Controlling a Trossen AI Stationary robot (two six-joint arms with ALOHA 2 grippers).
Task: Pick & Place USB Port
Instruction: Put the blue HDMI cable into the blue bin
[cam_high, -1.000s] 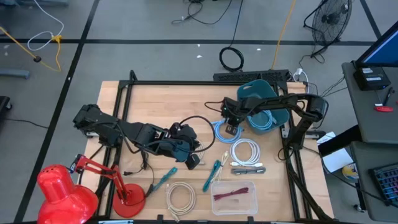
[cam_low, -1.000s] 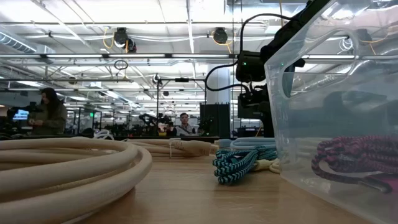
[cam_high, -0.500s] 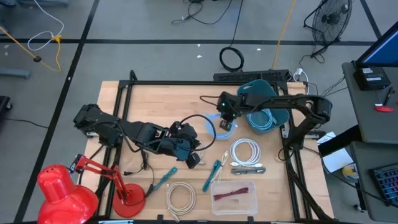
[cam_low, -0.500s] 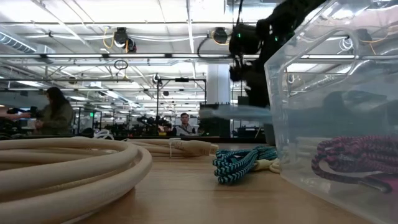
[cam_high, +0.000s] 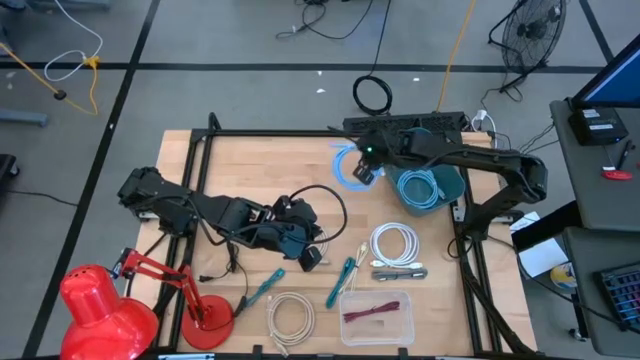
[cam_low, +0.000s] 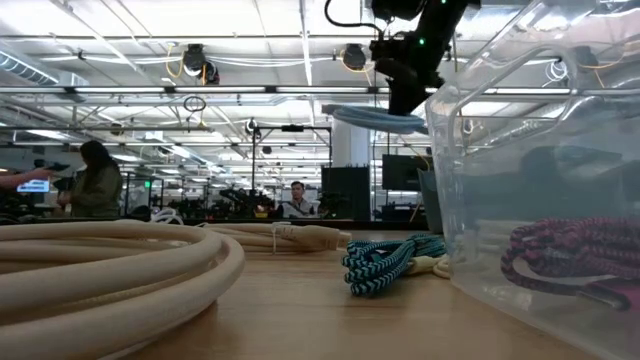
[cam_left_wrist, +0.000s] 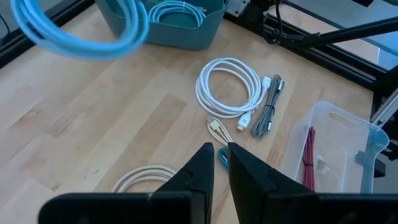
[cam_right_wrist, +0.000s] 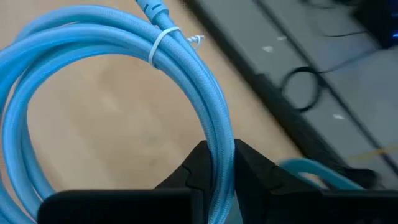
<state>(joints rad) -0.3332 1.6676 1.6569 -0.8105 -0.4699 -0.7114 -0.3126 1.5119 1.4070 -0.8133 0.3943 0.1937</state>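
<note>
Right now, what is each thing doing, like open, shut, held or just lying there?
Right gripper: shut on the light blue coiled cable, lifted off the table.
Left gripper: shut, empty, above the table.
Teal plastic bin: upright, blue cable inside.
Clear plastic box: open, no lid, dark red cable inside.
White coiled cable: lying on the table.

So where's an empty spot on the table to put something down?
The far left corner of the table is bare wood, beyond the left gripper. The near right is crowded: white cable and clear box. The right gripper holds the blue cable aloft.
</note>
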